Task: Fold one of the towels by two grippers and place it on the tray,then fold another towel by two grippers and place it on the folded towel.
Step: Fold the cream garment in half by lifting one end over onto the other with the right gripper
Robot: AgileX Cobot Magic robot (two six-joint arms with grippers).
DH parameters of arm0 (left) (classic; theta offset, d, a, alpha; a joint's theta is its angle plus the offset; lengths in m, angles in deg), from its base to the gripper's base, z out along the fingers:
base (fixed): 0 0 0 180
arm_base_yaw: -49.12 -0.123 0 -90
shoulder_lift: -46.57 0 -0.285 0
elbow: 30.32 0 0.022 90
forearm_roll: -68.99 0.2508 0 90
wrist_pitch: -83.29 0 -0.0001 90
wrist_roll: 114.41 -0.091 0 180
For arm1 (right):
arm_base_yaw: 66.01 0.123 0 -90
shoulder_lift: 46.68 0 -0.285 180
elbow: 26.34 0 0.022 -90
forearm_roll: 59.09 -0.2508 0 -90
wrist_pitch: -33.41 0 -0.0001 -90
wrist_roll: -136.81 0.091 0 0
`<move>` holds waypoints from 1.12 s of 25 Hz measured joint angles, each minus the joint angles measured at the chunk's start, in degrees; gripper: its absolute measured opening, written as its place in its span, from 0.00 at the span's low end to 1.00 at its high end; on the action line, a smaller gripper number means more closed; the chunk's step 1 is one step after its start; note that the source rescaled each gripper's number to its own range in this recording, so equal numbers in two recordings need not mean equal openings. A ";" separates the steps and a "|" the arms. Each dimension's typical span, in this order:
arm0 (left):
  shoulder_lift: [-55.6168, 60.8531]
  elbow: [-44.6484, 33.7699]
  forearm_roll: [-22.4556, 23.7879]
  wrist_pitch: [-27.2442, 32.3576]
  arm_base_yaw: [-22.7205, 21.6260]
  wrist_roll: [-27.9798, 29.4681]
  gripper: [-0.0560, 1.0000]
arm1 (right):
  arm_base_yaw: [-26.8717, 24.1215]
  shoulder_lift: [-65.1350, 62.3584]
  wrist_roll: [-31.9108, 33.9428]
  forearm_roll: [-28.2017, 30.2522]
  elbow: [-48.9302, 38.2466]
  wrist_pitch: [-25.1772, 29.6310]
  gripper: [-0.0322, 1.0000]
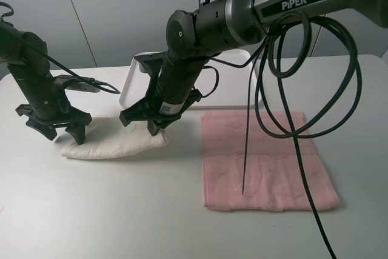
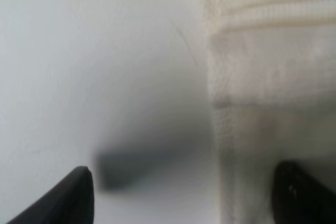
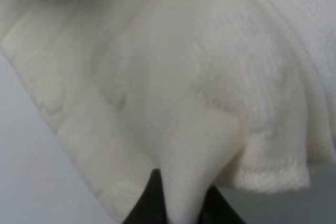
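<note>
White tabletop (image 1: 151,210), grey wall behind. My cream-white towel (image 1: 112,144) lies bunched at 9 o'clock of the pink towel (image 1: 267,162). It's soft and limp and will sag, so I'd hold both ends. The right gripper (image 1: 140,122) has its fingers clamped on cloth at the 3 o'clock end. The left gripper (image 1: 60,131) has its fingers apart, straddling the 9 o'clock edge. The tray (image 1: 128,86) waits at 12 o'clock, partly behind the right arm. Loose cables (image 1: 291,119) dangle over the pink towel.

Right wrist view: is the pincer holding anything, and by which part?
Yes. The right pincer is shut on the cream-white towel, pinching a bunched fold of cloth at one end.
</note>
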 joint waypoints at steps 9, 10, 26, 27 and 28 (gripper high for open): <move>0.00 0.00 -0.24 0.00 0.00 0.00 0.90 | 0.00 1.96 -13.84 -27.04 0.00 -4.19 0.07; 0.00 0.00 -0.24 0.00 0.00 0.00 0.90 | 0.00 1.96 -16.28 -30.09 0.00 -4.59 0.07; 0.00 0.00 -1.24 0.00 -0.08 -0.82 0.90 | 1.48 9.62 -40.16 -65.36 0.81 -5.96 0.07; 0.00 0.00 -1.35 0.00 -0.08 -0.94 0.90 | 1.75 9.98 -40.84 -66.53 0.93 -6.31 0.07; 0.00 0.00 -1.38 0.00 -0.12 -1.06 0.90 | 1.87 10.26 -41.09 -67.04 1.21 -6.56 0.07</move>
